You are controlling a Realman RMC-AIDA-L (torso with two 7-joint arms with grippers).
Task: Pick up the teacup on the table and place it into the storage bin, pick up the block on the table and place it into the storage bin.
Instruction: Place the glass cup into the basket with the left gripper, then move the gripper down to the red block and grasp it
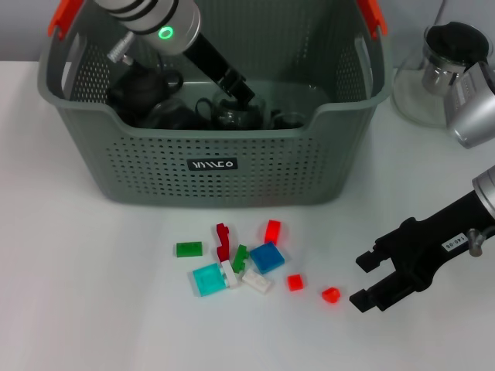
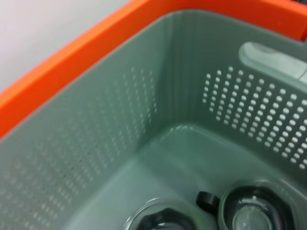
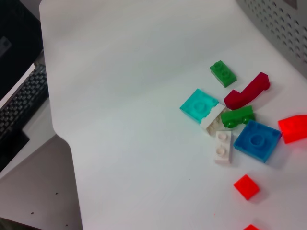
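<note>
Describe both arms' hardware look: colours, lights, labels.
Left arm: silver-grey cylindrical link with black bands and a glowing green ring light, then a slim black forearm ending in a black tool. Right arm: silver links, black forearm with a small white label, black two-finger tool with blocky fingers.

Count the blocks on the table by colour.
Red blocks: 3
Dark red block: 1
Green blocks: 2
White blocks: 2
Blue block: 1
Cyan block: 1
Total: 10
</note>
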